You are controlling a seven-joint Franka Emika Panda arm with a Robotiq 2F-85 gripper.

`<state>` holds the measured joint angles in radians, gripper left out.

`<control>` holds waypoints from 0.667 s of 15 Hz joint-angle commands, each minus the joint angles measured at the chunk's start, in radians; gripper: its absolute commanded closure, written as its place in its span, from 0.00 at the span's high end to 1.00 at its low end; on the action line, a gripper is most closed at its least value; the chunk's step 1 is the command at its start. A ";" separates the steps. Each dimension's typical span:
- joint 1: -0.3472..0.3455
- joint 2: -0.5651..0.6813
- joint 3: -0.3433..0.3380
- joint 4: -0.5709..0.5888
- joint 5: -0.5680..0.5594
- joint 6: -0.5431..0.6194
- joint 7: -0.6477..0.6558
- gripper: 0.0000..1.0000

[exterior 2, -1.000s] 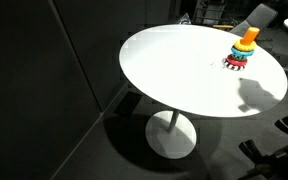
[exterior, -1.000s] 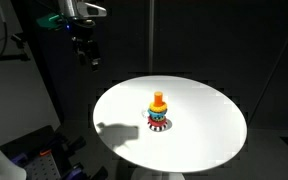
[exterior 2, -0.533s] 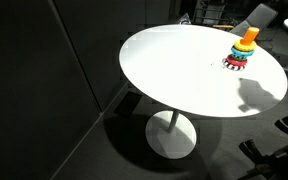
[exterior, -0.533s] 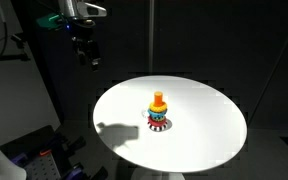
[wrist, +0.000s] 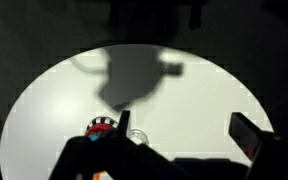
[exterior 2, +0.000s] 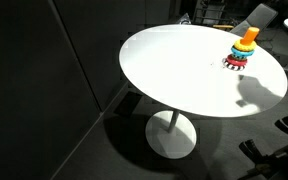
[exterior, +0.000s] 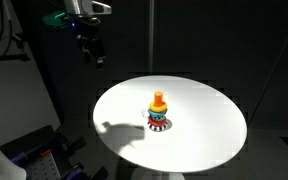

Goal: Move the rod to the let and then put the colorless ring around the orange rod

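Note:
A ring-stacking toy [exterior: 159, 112] with an orange rod and coloured rings stands near the middle of the round white table [exterior: 204, 140]. It also shows in an exterior view [exterior 2: 243, 50] and at the bottom of the wrist view [wrist: 101, 128]. A colourless ring [wrist: 137, 136] lies flat on the table right beside the toy. My gripper [exterior: 94, 55] hangs high above the table's far left edge, well apart from the toy. In the wrist view the gripper [wrist: 184, 132] is open and empty.
The table [exterior 2: 174, 70] stands on a single pedestal base [exterior 2: 172, 135] in a dark room. The arm's shadow [exterior: 114, 128] falls on the tabletop. Dark chairs or equipment [exterior 2: 274, 150] stand near the table's edge.
My gripper has shifted slightly to the right and a little higher above the table's edge. Its shadow on the table moved with it. The toy and ring have not moved.

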<state>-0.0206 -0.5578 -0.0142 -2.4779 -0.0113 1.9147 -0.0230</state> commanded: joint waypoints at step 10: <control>-0.056 0.335 -0.080 0.238 0.008 0.104 -0.020 1.00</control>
<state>-0.0675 -0.3033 -0.0768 -2.3055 -0.0113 2.0088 -0.0228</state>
